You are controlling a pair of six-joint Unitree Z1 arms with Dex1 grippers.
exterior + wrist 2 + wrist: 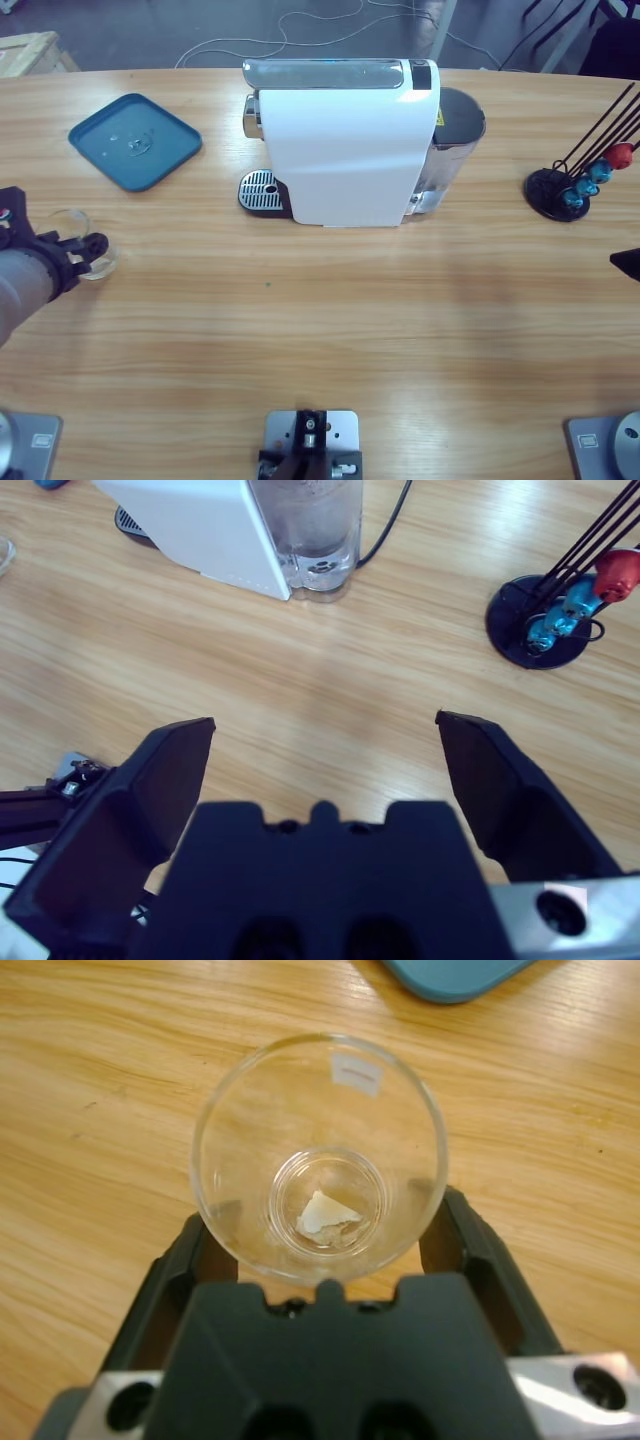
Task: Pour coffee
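The coffee itself is nowhere to be seen: the clear glass tumbler (320,1155) is empty apart from a pale glint at its base, so nothing has been brewed into it yet. The tumbler stands upright on the wooden table (330,320) near the left edge, and the left gripper (322,1228) pinches it, one black jaw against each side of its lower wall, the mouth open towards the wrist camera. In the high view the same glass (90,245) sits at the tip of the left arm, which comes in from the left edge.

The relation that counts is between the glass and the white capsule coffee machine (345,140). The machine's perforated drip tray (260,192) juts out on its left side, and it lies to the right of the held glass and somewhat farther back, well apart from it. My judgement is that the glass has to travel right and away to land on that tray under the spout, and the left arm, already holding it, is plainly the nearer one.

The blue tray (135,140) lies far-left, beyond the glass and clear of the path. The right gripper (325,760) hangs over bare table at the right with its jaws spread wide and nothing between them. Ahead of it stand the machine's water tank (305,530) and, to the right, the black capsule rack (545,625) with red and blue capsules.
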